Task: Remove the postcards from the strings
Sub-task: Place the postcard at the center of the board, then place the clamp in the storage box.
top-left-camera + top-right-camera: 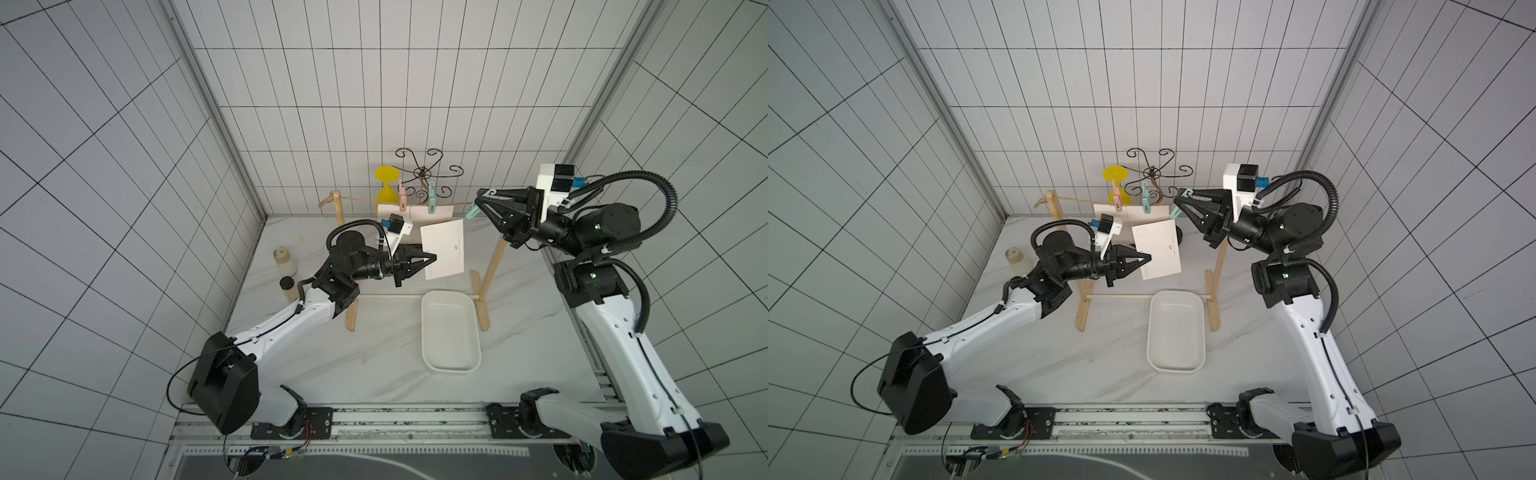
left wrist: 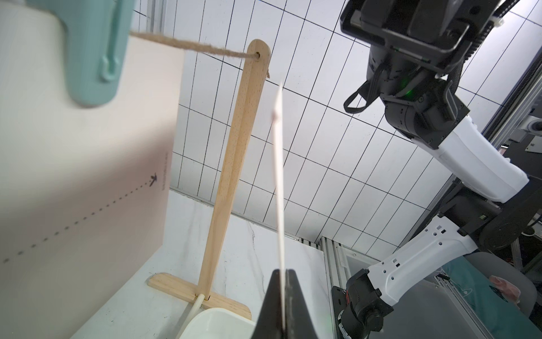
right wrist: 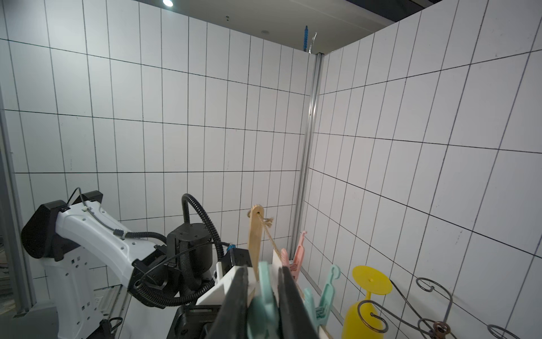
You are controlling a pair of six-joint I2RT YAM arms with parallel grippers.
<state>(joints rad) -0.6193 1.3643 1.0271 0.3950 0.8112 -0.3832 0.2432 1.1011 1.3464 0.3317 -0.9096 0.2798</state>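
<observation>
Beyond the tray (image 1: pixel 451 332), pinching a loose postcard (image 1: pixel 444 249) in the clamped left gripper (image 1: pixel 434 257); squeezing a teal peg (image 1: pixel 471 212) at the right end of the string (image 1: pixel 357 200) with the right gripper (image 1: pixel 478 202). Lower flat, release over tray.

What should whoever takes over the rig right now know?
Left gripper: shut on one postcard, which is clear of the string.
Right gripper: shut on a teal peg by the right post; I cannot tell if the peg is off the string.
Done: one postcard freed, not yet set down; the tray is empty.
Left: two cards hang on the string, one under a pink peg, one under a second teal peg.
</observation>
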